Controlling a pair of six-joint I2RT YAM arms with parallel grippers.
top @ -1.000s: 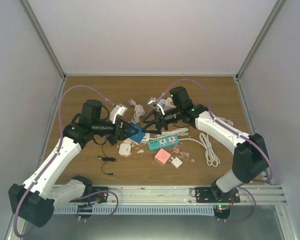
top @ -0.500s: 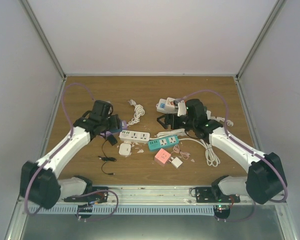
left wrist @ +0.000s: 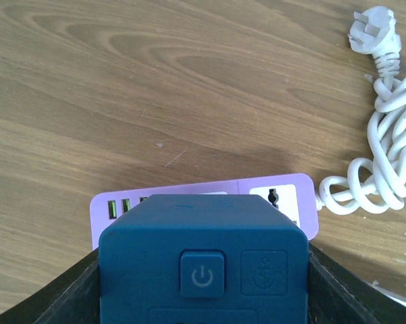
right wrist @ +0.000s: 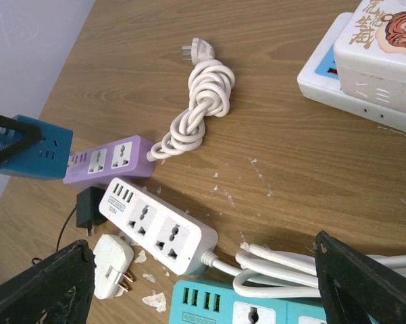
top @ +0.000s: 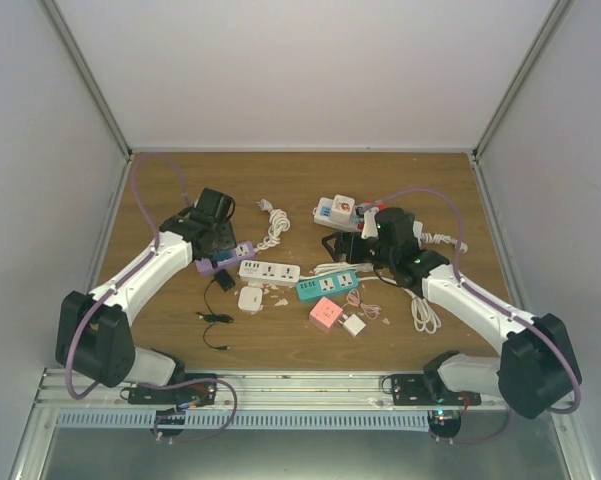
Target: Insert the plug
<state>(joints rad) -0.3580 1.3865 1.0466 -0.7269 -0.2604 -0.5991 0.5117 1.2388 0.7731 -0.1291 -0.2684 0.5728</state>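
Left gripper (left wrist: 201, 297) clamped on a blue cube adapter (left wrist: 201, 263), fingers on its two flanks, power button facing the wrist camera. Any prongs are on a hidden face, so whether this cube is the plug itself cannot be confirmed; judged likely. The cube hangs by the USB end of the purple power strip (left wrist: 273, 196). The right wrist view shows it overlapping that end, but contact or clearance cannot be told. Right gripper (right wrist: 203, 287) spread wide and empty, above the teal strip (right wrist: 236, 307) and beside the white strip (right wrist: 159, 226), well apart from the purple one. Risks, as judgement: the cube blocks the wrist camera's sight of most of the purple strip, so the pins could meet plastic instead of slots. Nothing pins the strip to the table (left wrist: 121, 81), and with the right gripper away, a downward push may skate or tip it. Its coiled white cable (left wrist: 385, 135) could tug it askew. A flank-only grip may let the cube rotate under insertion force.
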